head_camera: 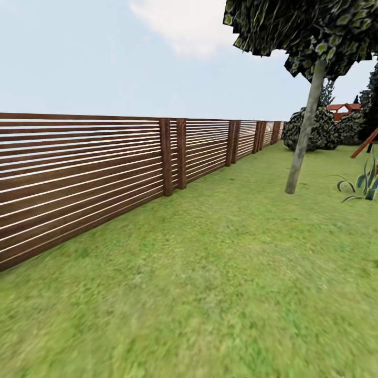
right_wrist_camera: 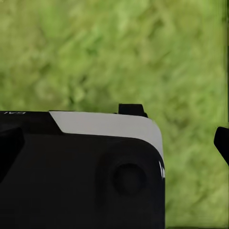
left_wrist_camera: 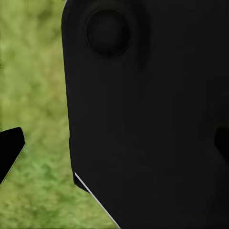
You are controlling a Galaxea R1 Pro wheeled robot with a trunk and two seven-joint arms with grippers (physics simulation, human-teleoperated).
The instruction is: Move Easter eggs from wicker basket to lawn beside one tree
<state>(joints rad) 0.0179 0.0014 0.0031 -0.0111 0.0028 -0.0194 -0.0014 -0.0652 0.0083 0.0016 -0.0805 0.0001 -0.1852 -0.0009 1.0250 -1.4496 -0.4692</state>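
The lawn stretches ahead as patchy green grass. A tree with a slim pale trunk and a dark leafy crown stands on it at the right, some way off. The Easter eggs and the wicker basket are out of view. In the left wrist view my left gripper is open, its dark fingertips at the frame's edges, with a black part of my own body and grass behind. My right gripper is open too, over grass and my black-and-white body. Neither holds anything.
A long brown slatted wooden fence runs along the left side of the lawn into the distance. Dark round bushes stand behind the tree. A spiky green plant and a slanted reddish wooden beam are at the right edge.
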